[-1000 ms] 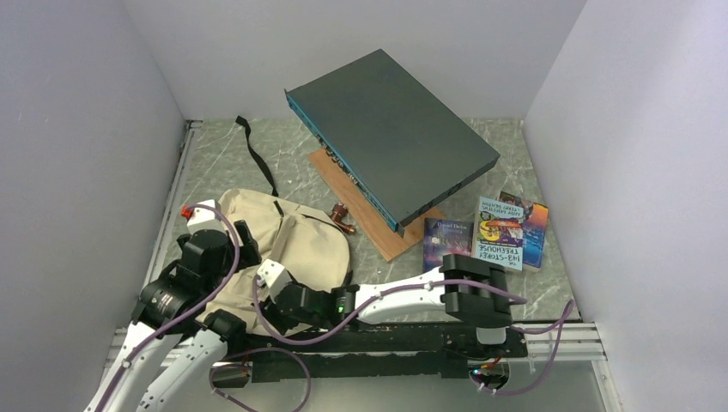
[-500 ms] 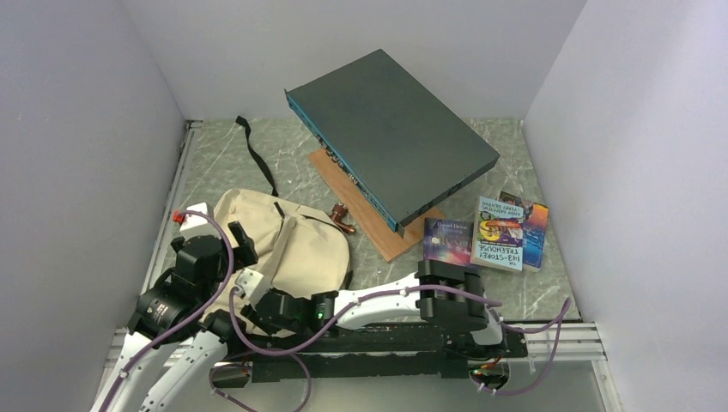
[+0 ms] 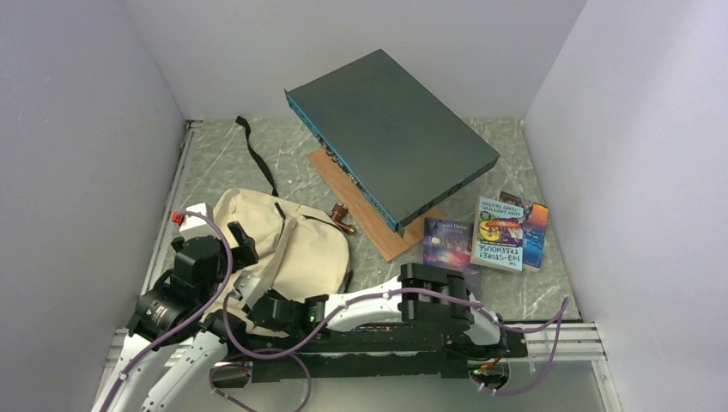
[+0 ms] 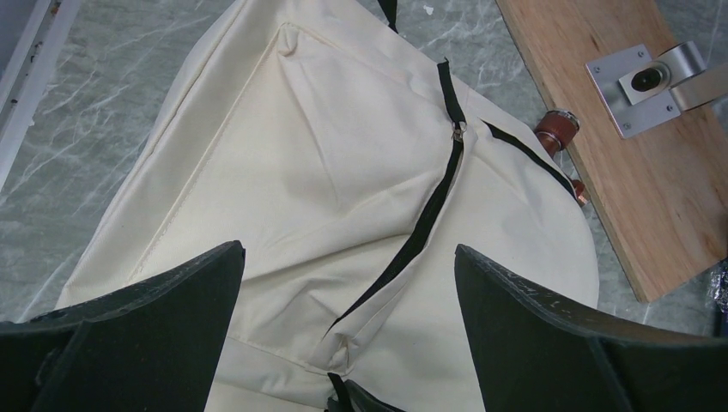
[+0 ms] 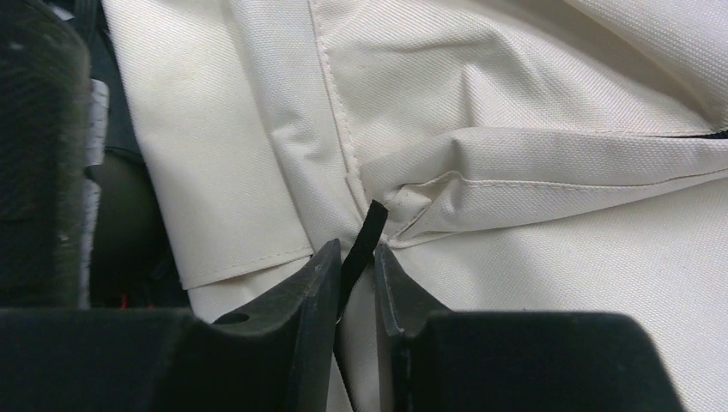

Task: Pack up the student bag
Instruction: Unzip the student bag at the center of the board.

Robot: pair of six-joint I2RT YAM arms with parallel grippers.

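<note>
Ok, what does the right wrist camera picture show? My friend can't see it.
The right arm's two black jaws are pinched almost shut on a thin black tab that sticks up from a seam of the cream student bag. Folded, wrinkled bag cloth fills nearly the whole close-up picture.

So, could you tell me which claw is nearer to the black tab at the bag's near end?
Right. The right claw is shut on the black tab; the left claw hangs open above the student bag.

Bright, even light; soft shadows
</note>
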